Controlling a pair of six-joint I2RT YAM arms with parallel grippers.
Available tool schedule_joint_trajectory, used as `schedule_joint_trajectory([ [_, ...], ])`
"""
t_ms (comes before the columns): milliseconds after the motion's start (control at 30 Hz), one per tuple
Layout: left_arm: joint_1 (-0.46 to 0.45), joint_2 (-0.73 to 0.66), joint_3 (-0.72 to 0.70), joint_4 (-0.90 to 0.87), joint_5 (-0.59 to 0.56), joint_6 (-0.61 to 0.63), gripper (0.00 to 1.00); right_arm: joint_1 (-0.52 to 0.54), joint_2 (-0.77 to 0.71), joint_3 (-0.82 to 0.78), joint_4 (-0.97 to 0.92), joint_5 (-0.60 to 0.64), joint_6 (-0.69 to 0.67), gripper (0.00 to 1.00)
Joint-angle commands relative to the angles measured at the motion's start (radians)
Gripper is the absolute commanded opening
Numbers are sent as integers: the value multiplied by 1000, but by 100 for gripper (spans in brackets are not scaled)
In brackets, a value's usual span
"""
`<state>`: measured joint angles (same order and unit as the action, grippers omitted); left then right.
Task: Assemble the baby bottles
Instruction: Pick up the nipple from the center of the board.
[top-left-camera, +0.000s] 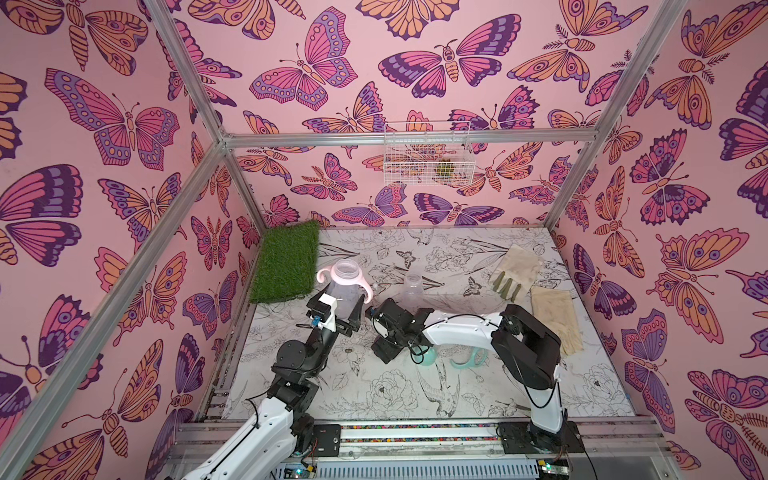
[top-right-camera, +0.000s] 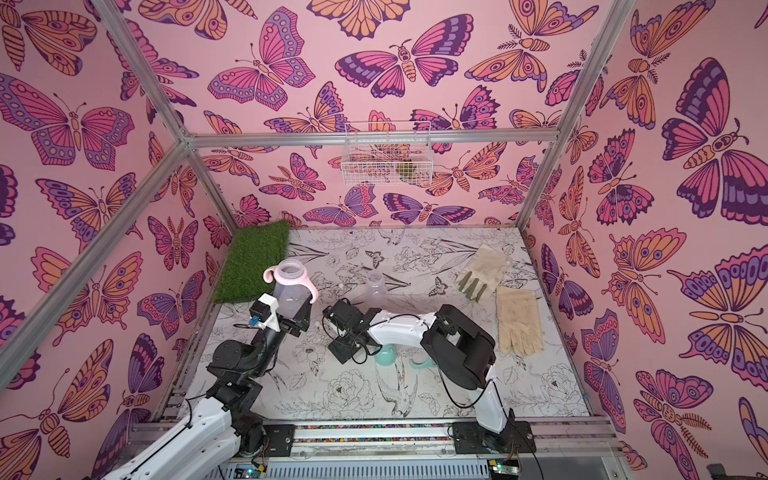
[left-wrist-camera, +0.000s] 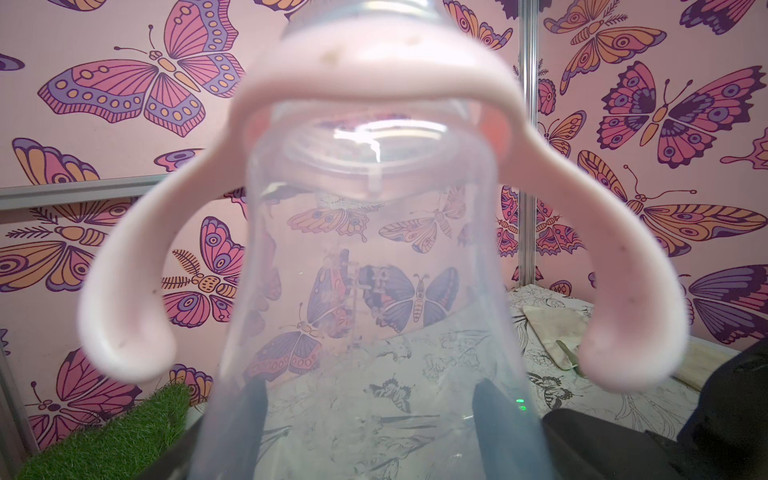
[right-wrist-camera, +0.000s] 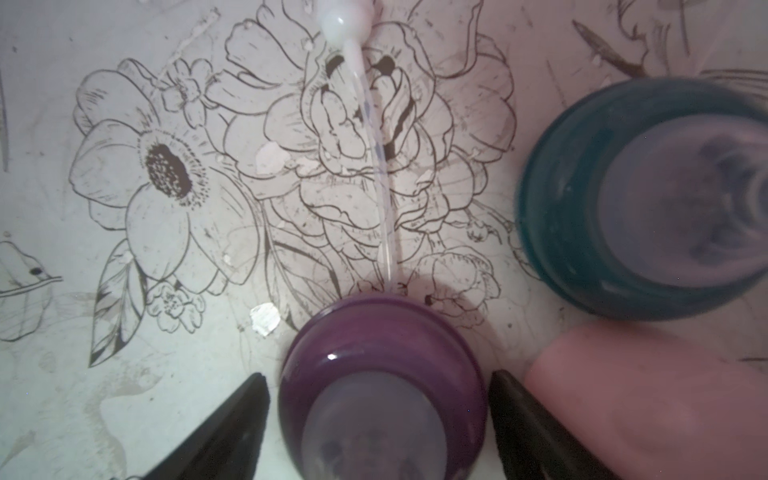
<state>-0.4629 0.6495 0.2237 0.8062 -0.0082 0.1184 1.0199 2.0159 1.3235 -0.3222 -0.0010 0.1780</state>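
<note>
The pink bottle (top-left-camera: 345, 291), its handle ring (left-wrist-camera: 374, 66) already on the neck, is gripped around the body by the left pincer (left-wrist-camera: 370, 428). It is held above the table (top-left-camera: 415, 395) with its open mouth up, probably so a collar can be screwed on. The right pincer (right-wrist-camera: 380, 399) stands open astride the purple collar (right-wrist-camera: 382, 365) on the table, apparently to fetch it. A teal collar (right-wrist-camera: 640, 199) lies beside it. Farther off are the bare second bottle (top-left-camera: 413, 286), a teal ring (top-left-camera: 478, 361) and gloves (top-left-camera: 515, 270).

White floral-printed tabletop (top-left-camera: 540, 386), green artificial-grass mat (top-left-camera: 286, 259) at far-left corner, clear plastic bottle (top-left-camera: 413, 286) mid-table, two beige fabric gloves (top-left-camera: 515, 266) at right.
</note>
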Motion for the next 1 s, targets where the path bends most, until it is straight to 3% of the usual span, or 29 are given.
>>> schedule_joint_trajectory([
  [0, 7, -13, -14, 14, -5, 6, 0, 15, 33, 28, -65, 38, -15, 84],
  [400, 7, -16, -13, 8, -3, 8, 0, 39, 56, 42, -116, 96, -28, 81],
  [533, 7, -17, -14, 7, -4, 9, 0, 41, 60, 48, -120, 105, -28, 74],
  [667, 7, -19, -15, 6, -6, 9, 0, 42, 60, 54, -121, 110, -26, 59],
  [967, 7, -25, -17, 8, -10, 12, 0, 40, 25, 56, -124, 140, -28, 54],
])
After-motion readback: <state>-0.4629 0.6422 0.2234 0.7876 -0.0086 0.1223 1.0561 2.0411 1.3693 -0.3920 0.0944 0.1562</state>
